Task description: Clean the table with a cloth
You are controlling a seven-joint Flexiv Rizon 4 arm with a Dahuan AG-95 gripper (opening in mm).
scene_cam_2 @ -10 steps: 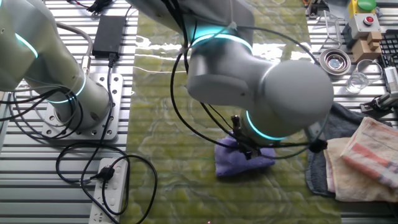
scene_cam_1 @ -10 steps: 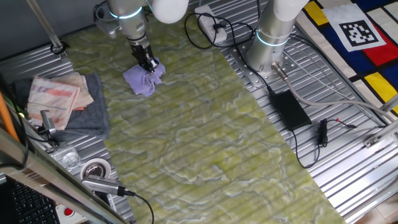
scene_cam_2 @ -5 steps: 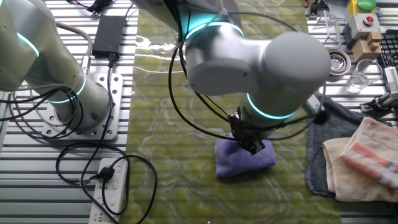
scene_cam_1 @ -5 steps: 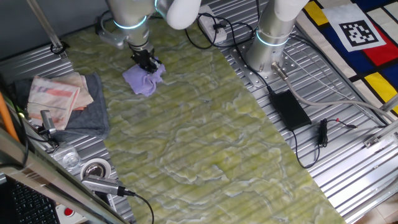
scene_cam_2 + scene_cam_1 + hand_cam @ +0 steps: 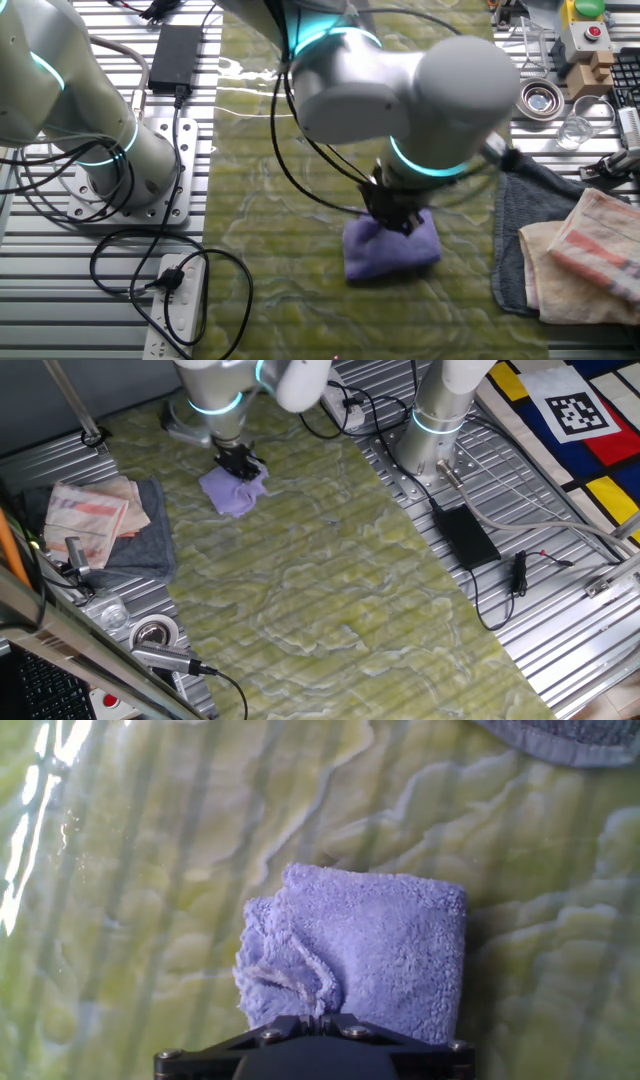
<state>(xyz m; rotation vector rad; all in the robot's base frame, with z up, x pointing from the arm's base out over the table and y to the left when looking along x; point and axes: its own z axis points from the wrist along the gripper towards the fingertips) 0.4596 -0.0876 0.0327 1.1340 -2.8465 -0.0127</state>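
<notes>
My gripper (image 5: 240,462) sits at the upper left of one fixed view, down on the purple cloth (image 5: 233,491). Fingers closed on a pinched fold at the cloth's near edge; the hand view shows the black finger base (image 5: 315,1045) at the bottom of frame with the fabric gathered into it. The fingertips themselves are hidden under the pile, so how tightly they meet I cannot tell.

Cloth (image 5: 360,950): folded into a thick pad, fuzzy microfibre look, lying flat on the table (image 5: 150,920). In the other fixed view it sits low and centre (image 5: 392,252), just beneath my wrist, on the yellow-green marbled covering (image 5: 270,200).

Handling, as I judge it: light, soft, no stiffness at all. It will bunch and trail behind the pinch rather than push ahead. The covering looks glossy, with glare at the upper left of the hand view, so the pad should slide easily. Best hold is where I have it, at a gathered fold near one edge, pressing down so the layers stay stacked.

Nearby: a grey towel (image 5: 140,530) with a folded pale cloth (image 5: 95,510) on top, left of frame, apart from my cloth. Most of the table lies toward the lower right (image 5: 380,620), unwiped as far as I can judge.
</notes>
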